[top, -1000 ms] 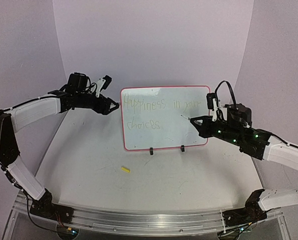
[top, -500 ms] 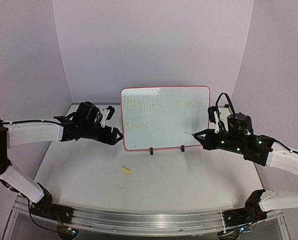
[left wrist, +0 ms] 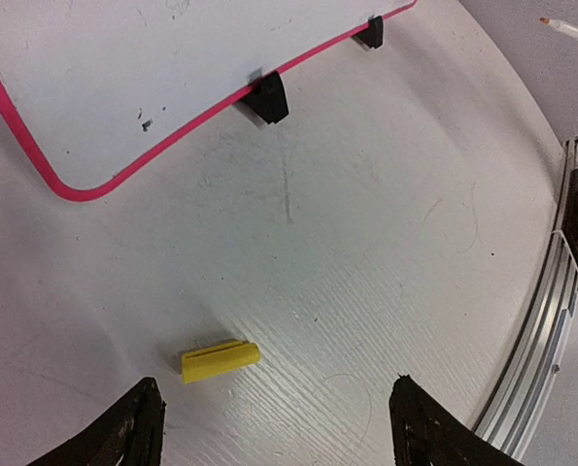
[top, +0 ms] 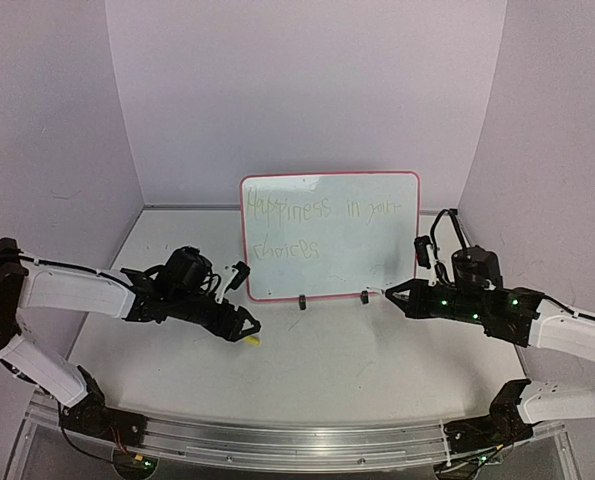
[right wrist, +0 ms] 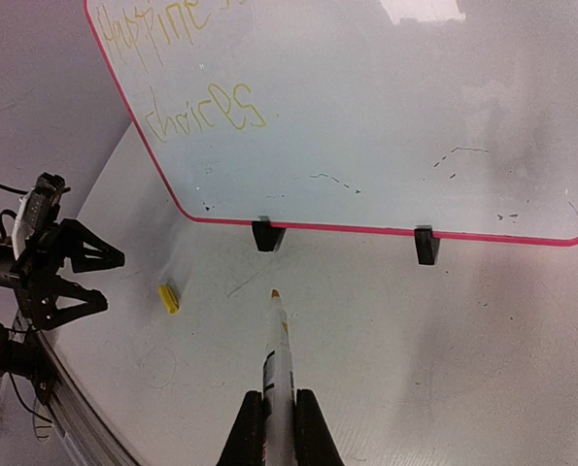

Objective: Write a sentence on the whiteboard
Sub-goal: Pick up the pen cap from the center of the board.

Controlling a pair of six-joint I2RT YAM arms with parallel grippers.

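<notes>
Yellow piece (left wrist: pixel 221 360) apart frm whiteboard (left wrist: pixel 123 78) edge, nr spread left pincer (left wrist: pixel 276 388).

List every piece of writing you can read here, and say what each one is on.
"Happiness in your": top line of the sentence, faint yellow-green handwriting on the whiteboard.
"choices": second line of it, at the board's lower left.
The marker and the small yellow piece show no readable print.

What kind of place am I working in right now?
Probably a robotics lab test cell: a plain lavender backdrop wraps the white table, an aluminium rail runs along its near edge, and a small whiteboard stands on clip feet.
</notes>
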